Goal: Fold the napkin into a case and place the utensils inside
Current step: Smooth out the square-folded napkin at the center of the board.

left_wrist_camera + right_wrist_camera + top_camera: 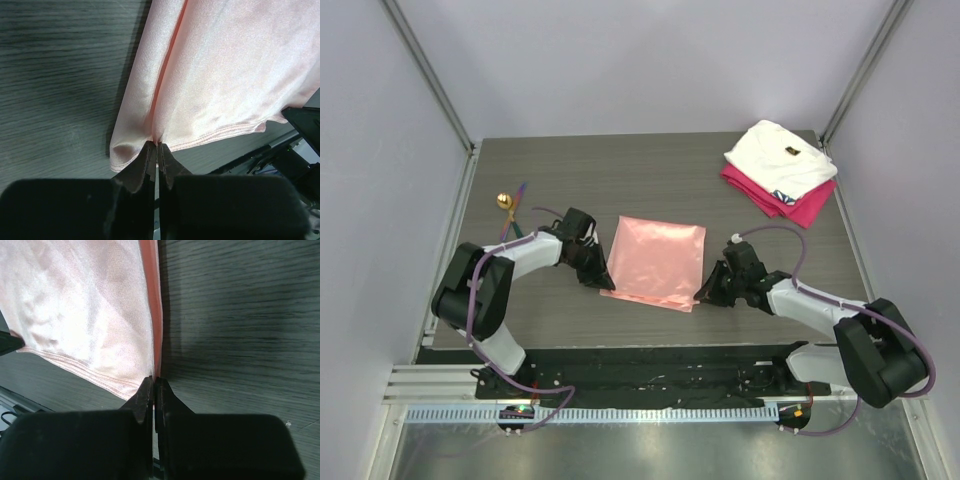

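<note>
The napkin lies mid-surface, stretching away from both arms toward the far edge. The left end effector and the right end effector are each pinched closed, apparently on its near corners.

Top camera looks down from behind; wrist cameras (close, low) share the napkin.

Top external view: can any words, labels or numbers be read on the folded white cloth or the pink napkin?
No text can be read anywhere.
On the folded white cloth: one small dark mark, too small to read.
On the salmon-pink shiny cloth napkin: plain, nothing written.
</note>
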